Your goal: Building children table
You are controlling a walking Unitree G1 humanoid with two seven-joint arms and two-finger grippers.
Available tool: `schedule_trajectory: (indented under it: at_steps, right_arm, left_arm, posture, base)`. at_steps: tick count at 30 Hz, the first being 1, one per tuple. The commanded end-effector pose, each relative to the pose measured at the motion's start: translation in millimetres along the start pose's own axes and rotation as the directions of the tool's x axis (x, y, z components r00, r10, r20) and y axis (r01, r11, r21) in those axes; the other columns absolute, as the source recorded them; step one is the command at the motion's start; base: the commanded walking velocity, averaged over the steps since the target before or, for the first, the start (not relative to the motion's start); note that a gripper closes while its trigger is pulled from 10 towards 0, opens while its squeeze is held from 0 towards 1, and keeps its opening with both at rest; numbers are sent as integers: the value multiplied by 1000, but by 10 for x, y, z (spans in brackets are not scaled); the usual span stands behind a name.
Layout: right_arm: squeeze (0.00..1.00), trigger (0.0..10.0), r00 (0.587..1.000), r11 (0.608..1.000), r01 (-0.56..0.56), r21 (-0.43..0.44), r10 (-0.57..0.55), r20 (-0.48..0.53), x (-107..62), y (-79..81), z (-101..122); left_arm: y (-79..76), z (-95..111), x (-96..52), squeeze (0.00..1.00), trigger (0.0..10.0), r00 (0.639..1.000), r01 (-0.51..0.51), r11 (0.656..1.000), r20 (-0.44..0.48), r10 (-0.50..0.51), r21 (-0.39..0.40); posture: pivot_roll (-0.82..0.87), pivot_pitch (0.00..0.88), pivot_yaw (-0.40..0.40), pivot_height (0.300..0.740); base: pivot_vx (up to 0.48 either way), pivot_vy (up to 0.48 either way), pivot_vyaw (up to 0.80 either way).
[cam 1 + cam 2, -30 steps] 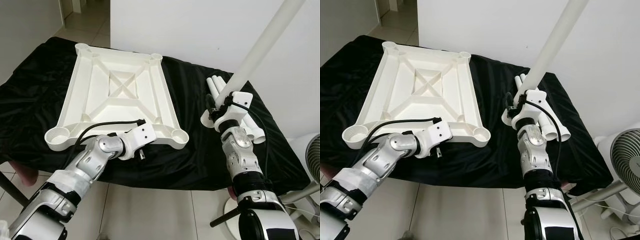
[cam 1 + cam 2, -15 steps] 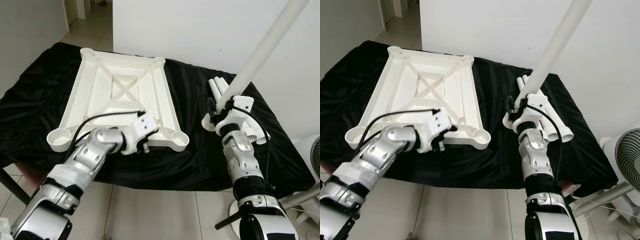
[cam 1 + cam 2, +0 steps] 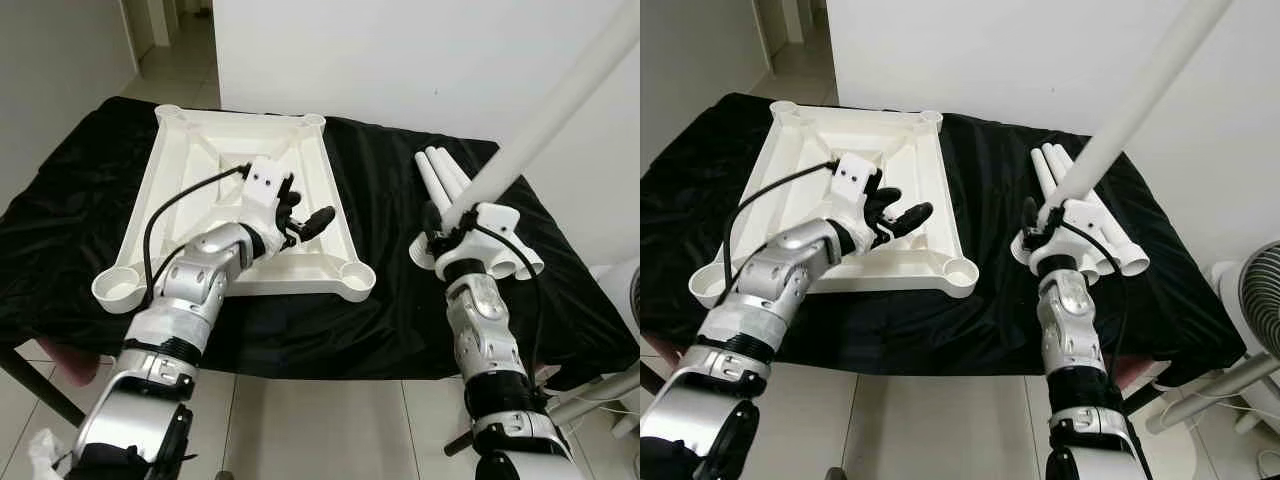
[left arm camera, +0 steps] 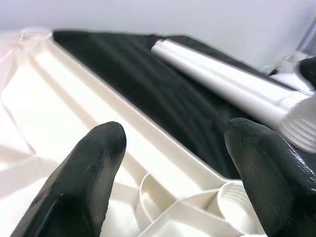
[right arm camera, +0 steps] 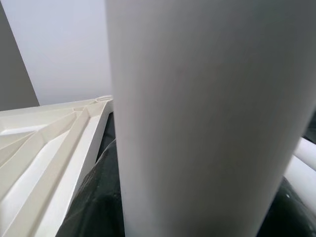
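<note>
On the black-draped table (image 3: 390,300) the white tabletop (image 3: 180,190) lies upside down. My left claw (image 3: 305,222) hovers above it, spread wide and empty. My right claw (image 3: 447,222) clamps a leg (image 3: 545,120) raised slantwise, beside spare legs (image 3: 445,175).

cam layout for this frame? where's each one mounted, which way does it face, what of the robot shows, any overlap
Left eye, right eye: head stereo pair, looking forward and down at the upturned white tabletop on black cloth; both silver arms show.
Left wrist: looks along the left end effector, open above the tabletop; two black fingers show, with a corner socket between them.
Right wrist: looks along the right end effector, shut on a white table leg held up.
Shared: tabletop in all four; spare legs in eyes and left wrist.
</note>
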State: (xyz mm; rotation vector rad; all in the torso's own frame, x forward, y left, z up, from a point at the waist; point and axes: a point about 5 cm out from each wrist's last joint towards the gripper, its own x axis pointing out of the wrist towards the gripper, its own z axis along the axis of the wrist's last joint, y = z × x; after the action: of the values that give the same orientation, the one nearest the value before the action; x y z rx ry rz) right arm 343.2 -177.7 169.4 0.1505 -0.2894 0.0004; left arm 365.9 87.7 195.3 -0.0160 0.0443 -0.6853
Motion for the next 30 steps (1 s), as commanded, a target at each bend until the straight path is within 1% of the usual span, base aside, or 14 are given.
schedule_trajectory:
  at_steps: [1, 2, 5, 7, 8, 10, 11, 13, 15, 18, 20, 24, 27, 30]
  right_arm:
    - [0, 10000, 1000, 1000, 6, -3, -6, 7, -5, 0, 24]
    - [0, 10000, 1000, 1000, 7, -3, -7, 7, -6, 3, 25]
    - [0, 10000, 1000, 1000, -27, -14, 28, 6, -10, 66, 24]
    - [0, 10000, 998, 998, -57, -21, 56, -8, -2, 120, 4]
    - [0, 10000, 996, 995, -91, -29, 91, -21, 12, 172, -17]
    - [0, 10000, 995, 994, -101, -32, 101, -24, 14, 188, -20]
    - [0, 10000, 992, 992, -123, -35, 122, -35, 29, 216, -38]
    - [0, 10000, 988, 988, -147, -42, 145, -49, 48, 248, -59]
    - [0, 10000, 984, 984, -170, -47, 167, -59, 66, 278, -72]
    - [0, 10000, 977, 977, -204, -55, 200, -74, 89, 332, -94]
    - [0, 10000, 972, 973, -225, -54, 220, -88, 92, 371, -129]
    - [0, 10000, 969, 970, -236, -59, 230, -94, 92, 389, -145]
    - [0, 10000, 945, 950, -308, -57, 298, -137, 74, 533, -266]
    - [0, 10000, 936, 943, -329, -45, 319, -145, 66, 569, -293]
  left_arm:
    - [-9, -86, 9, 0, 10000, 999, -32, 999, -35, 33, 10]
    - [-7, -87, 11, 0, 10000, 999, -35, 999, -36, 35, 2]
    - [-46, -102, -3, 0, 10000, 999, -28, 1000, -45, 28, 13]
    - [-86, -107, -39, 0, 10000, 1000, -6, 1000, -27, 6, 19]
    - [-129, -132, -78, 0, 10000, 999, 24, 999, -27, -24, 21]
    - [-144, -140, -86, 0, 10000, 999, 26, 999, -27, -25, 29]
    - [-188, -173, -117, 0, 10000, 998, 49, 996, -43, -47, 67]
    - [-248, -211, -153, 0, 10000, 996, 76, 990, -55, -70, 116]
    - [-285, -246, -180, 0, 10000, 993, 97, 986, -73, -88, 133]
    - [-322, -319, -223, 0, 10000, 989, 112, 968, -117, -87, 224]
    - [-325, -345, -226, 0, 10000, 988, 112, 968, -127, -85, 226]
    - [-330, -349, -227, 0, 10000, 988, 112, 968, -128, -85, 225]
    - [-327, -348, -263, 0, 10000, 989, 94, 970, -129, -67, 224]
    - [-329, -349, -278, 0, 10000, 989, 94, 970, -129, -65, 225]
  posture:
    - [62, 14, -52, 740]
    - [62, 14, -52, 740]
    - [66, 12, -56, 740]
    - [71, 13, -65, 740]
    - [82, 11, -76, 740]
    - [82, 11, -76, 740]
    - [99, 12, -90, 740]
    - [110, 13, -97, 740]
    - [120, 15, -103, 740]
    - [127, 18, -108, 740]
    - [136, 19, -115, 740]
    - [141, 18, -120, 740]
    - [158, 18, -135, 740]
    - [165, 18, -141, 740]
  base:
    - [0, 0, 0]
    - [0, 0, 0]
    - [0, 0, 0]
    - [0, 0, 0]
    - [0, 0, 0]
    - [0, 0, 0]
    - [0, 0, 0]
    - [0, 0, 0]
    - [0, 0, 0]
    - [0, 0, 0]
    - [0, 0, 0]
    - [0, 0, 0]
    - [0, 0, 0]
    - [0, 0, 0]
